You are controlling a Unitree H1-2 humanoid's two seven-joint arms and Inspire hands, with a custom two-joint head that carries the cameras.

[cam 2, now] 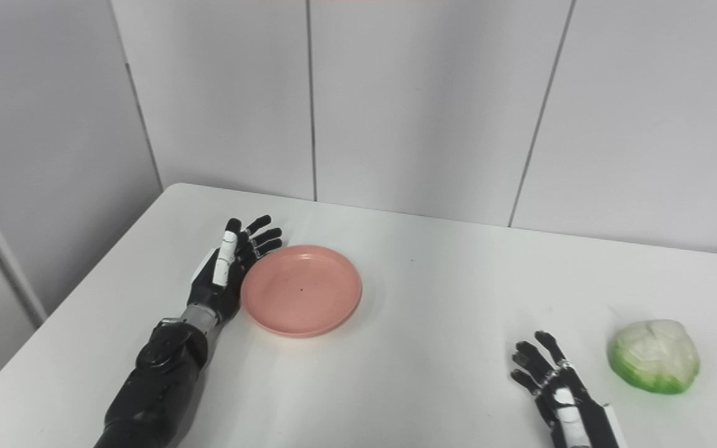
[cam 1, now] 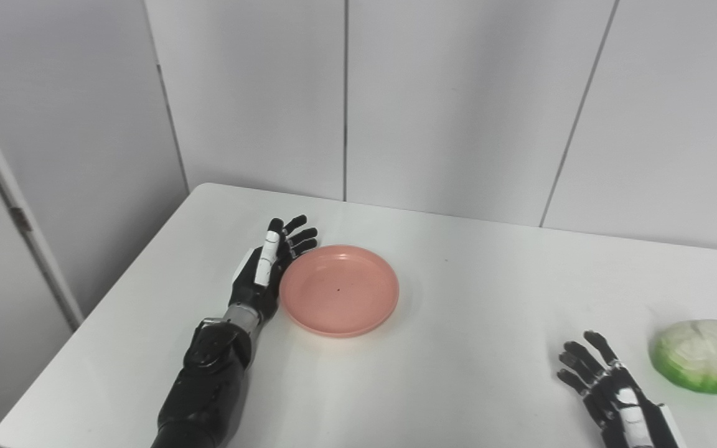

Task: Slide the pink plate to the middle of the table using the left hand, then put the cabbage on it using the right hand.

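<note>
- Left hand (cam 1: 263, 272): standing on edge, fingers (cam 1: 297, 234) extending forward and lying slightly apart, holding nothing.
- Left arm: entering from the lower left, forearm angling up toward the wrist.
- Right hand (cam 2: 556, 386): lying low at the lower right, fingers spreading, holding nothing.

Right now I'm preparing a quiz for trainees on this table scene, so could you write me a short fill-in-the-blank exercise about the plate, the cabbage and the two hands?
1. The left hand rests against the ____ plate.
2. The plate holds ____.
3. The cabbage lies on the table beside the ____ hand.
4. Both hands are ____, holding nothing.

Missing words: pink; nothing; right; open
</note>
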